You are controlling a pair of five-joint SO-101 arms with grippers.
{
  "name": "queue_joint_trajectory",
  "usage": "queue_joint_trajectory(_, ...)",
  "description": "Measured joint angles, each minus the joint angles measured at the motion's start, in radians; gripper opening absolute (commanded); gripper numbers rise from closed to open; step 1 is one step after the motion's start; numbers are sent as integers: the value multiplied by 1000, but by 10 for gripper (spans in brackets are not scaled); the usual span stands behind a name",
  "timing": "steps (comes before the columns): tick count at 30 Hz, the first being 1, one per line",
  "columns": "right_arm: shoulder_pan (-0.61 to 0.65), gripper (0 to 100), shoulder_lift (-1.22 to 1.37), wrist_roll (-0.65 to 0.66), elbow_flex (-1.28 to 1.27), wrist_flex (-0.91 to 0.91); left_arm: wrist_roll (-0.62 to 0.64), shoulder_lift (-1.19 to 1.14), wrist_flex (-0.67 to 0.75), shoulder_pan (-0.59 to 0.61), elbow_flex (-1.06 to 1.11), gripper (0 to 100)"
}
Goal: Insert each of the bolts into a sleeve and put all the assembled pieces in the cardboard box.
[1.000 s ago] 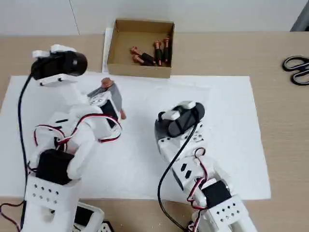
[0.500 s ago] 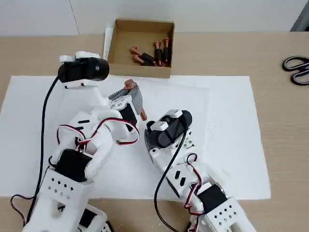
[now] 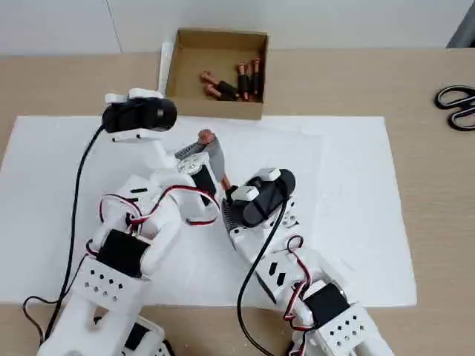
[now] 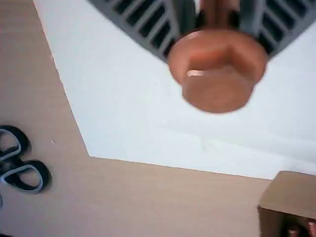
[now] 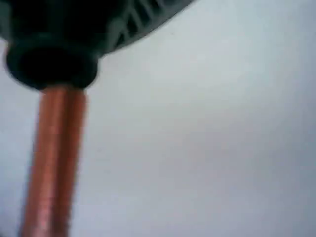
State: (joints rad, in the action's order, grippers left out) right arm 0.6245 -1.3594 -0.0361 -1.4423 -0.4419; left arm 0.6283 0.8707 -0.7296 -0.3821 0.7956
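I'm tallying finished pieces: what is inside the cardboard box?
The cardboard box holds about four copper-and-black assembled pieces clustered at one side. Its near wall hides the floor strip right behind it.

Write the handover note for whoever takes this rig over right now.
Left gripper: shut on a bolt, gripped just below its head, over the white sheet near the box.
Right gripper: appears shut on a black sleeve; the bolt's shank meets the sleeve's end, seemingly partway in.
Done: several assembled pieces lie in the box.
Left: seat this bolt fully, then put the piece in the box.
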Motion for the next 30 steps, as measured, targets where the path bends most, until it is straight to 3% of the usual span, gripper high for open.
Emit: queue_joint_trajectory(30,5,5,0,0,-3,-2,-49,12,-48,-29,49,6)
